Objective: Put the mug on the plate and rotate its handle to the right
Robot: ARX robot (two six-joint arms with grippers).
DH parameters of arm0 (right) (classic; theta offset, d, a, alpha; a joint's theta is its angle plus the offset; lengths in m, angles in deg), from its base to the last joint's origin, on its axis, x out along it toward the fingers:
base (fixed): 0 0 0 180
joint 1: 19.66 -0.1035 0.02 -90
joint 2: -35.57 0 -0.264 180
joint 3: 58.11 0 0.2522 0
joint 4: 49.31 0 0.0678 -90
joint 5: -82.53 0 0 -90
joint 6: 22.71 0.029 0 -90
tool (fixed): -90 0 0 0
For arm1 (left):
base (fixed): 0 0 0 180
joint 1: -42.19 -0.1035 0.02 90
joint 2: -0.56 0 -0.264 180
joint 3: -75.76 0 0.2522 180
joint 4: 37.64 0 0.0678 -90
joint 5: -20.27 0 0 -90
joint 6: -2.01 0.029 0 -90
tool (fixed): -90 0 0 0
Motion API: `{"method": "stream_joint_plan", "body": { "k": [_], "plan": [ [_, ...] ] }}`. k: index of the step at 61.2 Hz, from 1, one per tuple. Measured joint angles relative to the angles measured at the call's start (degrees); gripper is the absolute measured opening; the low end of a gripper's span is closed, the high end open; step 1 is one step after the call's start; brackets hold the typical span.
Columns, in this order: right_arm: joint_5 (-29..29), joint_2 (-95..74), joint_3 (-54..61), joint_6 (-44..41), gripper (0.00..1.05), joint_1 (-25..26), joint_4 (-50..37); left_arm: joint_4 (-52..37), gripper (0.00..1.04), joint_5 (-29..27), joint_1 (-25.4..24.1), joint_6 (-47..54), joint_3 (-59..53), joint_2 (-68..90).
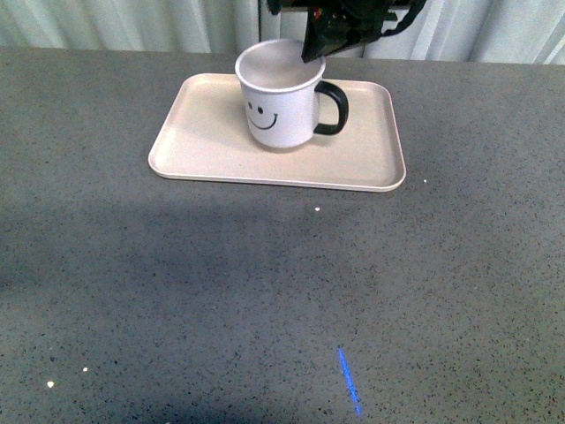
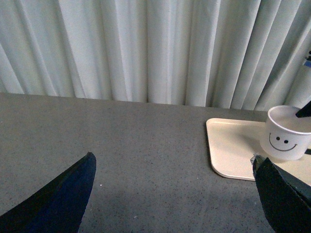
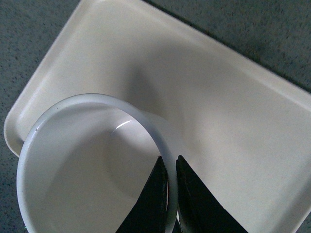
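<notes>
A grey speckled table [image 1: 265,309] fills the front view, and a pale pleated curtain [image 2: 146,48] runs along the top edge. In the upper middle of the frame lies the plate [image 1: 203,150], a wide beige tray with a low rim. The mug [image 1: 278,102] stands upright on it, near the plate's far rim, with its smiley face toward the camera.

The right gripper [image 3: 170,165] reaches down from the top of the frame. Its jaws are nearly closed, pinching the mug's rim above the handle, with one finger inside the wall and one outside. The left gripper [image 2: 172,204] does not show in the front view. Its own camera shows it spread wide, holding nothing, well clear of the plate.

The handle [image 1: 334,108] already points to the right of the frame, so the task looks close to done. The risk lies in letting go. If the jaws open unevenly or the arm rises too soon, a finger could drag the rim, twisting the handle off its heading or tipping the mug.
</notes>
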Motion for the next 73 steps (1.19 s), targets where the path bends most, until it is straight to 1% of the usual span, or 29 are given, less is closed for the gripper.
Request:
{"method": "stream_joint_plan", "body": {
  "k": [9,12,20,28,37,45,73],
  "plan": [
    [-5.9,-1.7,-5.9,-6.1,0.02,1.0,4.6,0.0,0.95,0.0,0.0,0.0,0.0,0.0],
    [-8.2,-2.4,-7.7,-9.6,0.02,1.2,6.2,0.0,0.95,0.0,0.0,0.0,0.0,0.0],
    [-11.1,-5.1,-12.2,-17.0,0.02,1.5,10.7,0.0,0.95,0.0,0.0,0.0,0.0,0.0],
    [-12.9,-9.3,-18.1,-21.8,0.02,1.9,15.3,0.0,0.95,0.0,0.0,0.0,0.0,0.0],
    [-15.1,-13.6,-24.4,-23.6,0.02,2.5,19.5,0.0,0.95,0.0,0.0,0.0,0.0,0.0],
    [-15.5,-15.6,-28.0,-25.0,0.02,2.8,21.3,0.0,0.95,0.0,0.0,0.0,0.0,0.0],
    [-16.2,-16.9,-28.7,-29.4,0.02,3.6,23.2,0.0,0.95,0.0,0.0,0.0,0.0,0.0]
  ]
}}
